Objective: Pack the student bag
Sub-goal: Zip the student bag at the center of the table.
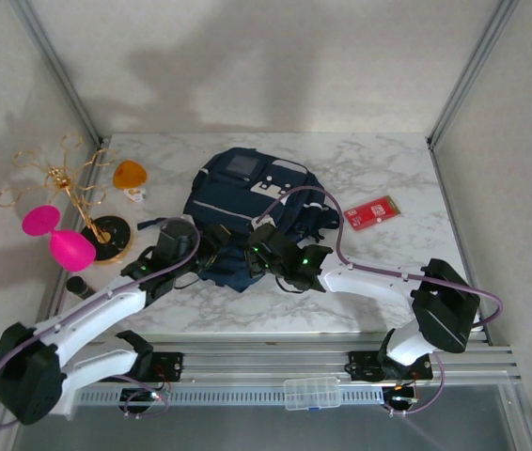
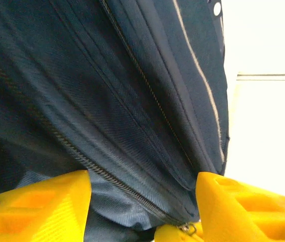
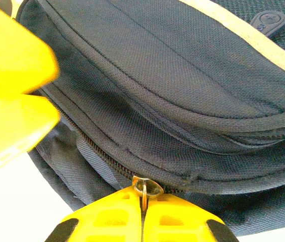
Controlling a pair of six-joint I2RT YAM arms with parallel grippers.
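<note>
The bag (image 1: pixel 238 202) is laid flat on the desk (image 1: pixel 369 282), directly ahead of both grippers. Its long axis is set running away from them toward the far edge, with the grey panel (image 1: pixel 241 166) at the farthest end and a zipped edge nearest. The zip teeth seen beside the pull are meshed shut, so nothing inside the bag can be made out. The right gripper (image 3: pixel 142 206) is closed fully on the zip pull (image 3: pixel 145 187), its ring pinched between the fingertips. The left gripper (image 2: pixel 142 201) is positioned just to the left, jaws parted. A fold of bag fabric is bracketed between its fingers (image 2: pixel 42 201), but nothing is gripped.
</note>
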